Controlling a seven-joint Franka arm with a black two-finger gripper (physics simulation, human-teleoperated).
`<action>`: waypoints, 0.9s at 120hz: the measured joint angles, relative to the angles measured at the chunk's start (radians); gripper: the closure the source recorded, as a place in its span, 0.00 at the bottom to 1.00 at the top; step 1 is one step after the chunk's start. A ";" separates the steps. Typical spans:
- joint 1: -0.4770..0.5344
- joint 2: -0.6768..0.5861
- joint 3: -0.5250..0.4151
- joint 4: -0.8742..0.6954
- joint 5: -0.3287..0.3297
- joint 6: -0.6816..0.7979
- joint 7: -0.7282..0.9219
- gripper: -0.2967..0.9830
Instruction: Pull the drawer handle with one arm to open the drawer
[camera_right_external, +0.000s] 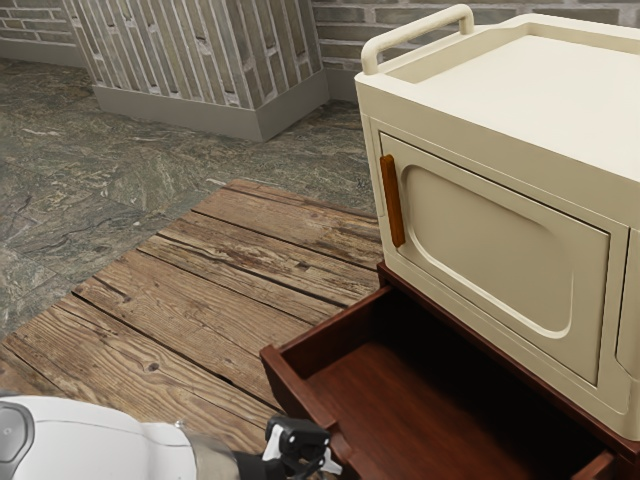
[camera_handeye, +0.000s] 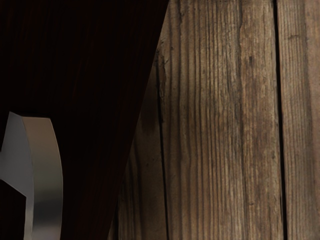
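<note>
At the bottom of the exterior view, my gripper (camera_right_external: 305, 452) is against the front of the dark red-brown drawer (camera_right_external: 310, 400), low on its outer face. The drawer stands pulled well out from under the cream cabinet, its inside visible. In the wrist view a curved metal handle (camera_handeye: 45, 170) lies against the dark drawer front (camera_handeye: 95, 75). How the fingers stand around the handle cannot be made out.
The cream cabinet (camera_right_external: 500, 130) with an orange-brown door handle (camera_right_external: 391, 200) and a top rail sits above the drawer. Wooden planks (camera_right_external: 200, 310) run beneath, also seen as planks in the wrist view (camera_handeye: 220, 120). A slatted block (camera_right_external: 190, 60) stands behind.
</note>
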 joint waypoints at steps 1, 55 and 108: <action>0.000 -0.001 0.000 0.000 -0.001 -0.001 0.000 0.24; -0.009 -0.075 0.000 -0.048 -0.028 -0.033 -0.004 0.23; -0.017 -0.105 -0.001 -0.058 -0.039 -0.044 -0.010 0.25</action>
